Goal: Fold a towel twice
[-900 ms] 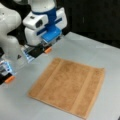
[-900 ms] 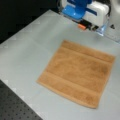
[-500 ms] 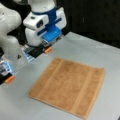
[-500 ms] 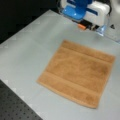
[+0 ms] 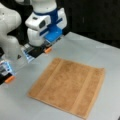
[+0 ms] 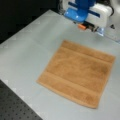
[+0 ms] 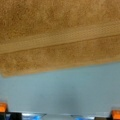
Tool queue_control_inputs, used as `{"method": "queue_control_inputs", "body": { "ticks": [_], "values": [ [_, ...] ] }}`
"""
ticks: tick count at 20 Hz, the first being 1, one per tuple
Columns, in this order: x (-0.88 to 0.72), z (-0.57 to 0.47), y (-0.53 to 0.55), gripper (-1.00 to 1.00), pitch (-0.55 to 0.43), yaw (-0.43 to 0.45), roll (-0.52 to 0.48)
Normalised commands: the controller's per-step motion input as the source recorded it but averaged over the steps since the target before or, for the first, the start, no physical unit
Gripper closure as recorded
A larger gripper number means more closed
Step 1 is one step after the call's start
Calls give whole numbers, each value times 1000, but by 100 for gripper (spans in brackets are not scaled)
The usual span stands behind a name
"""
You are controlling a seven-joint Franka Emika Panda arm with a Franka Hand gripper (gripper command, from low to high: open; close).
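While the one tan towel (image 5: 68, 85) lies flat and unfolded on the grey table (image 6: 30, 45) in both front views, only the wrist view shows its paler stripe band (image 7: 60, 37) close up, and the gripper (image 5: 37, 51) hovers beyond its edge, orange-tipped fingers (image 5: 48, 50) apart, holding nothing.

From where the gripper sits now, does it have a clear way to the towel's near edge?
Probably yes. The towel lies flat and unfolded on the grey table, and the gripper hovers just off its edge, holding nothing. In the wrist view only bare table separates the gripper from the towel's striped edge.
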Motion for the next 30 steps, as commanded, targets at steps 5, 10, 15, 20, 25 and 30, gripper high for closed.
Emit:
{"method": "queue_control_inputs", "body": {
  "ticks": [5, 10, 15, 20, 25, 30],
  "values": [
    [419, 78, 460, -100, 220, -217, 15],
    [377, 107, 261, -100, 199, -207, -52],
    [325, 57, 157, -100, 216, -162, -51],
    [290, 68, 139, -100, 202, -100, -36],
    [302, 62, 217, -100, 188, -216, -136],
    [414, -21, 396, -100, 174, -257, -189]
  ]
}}
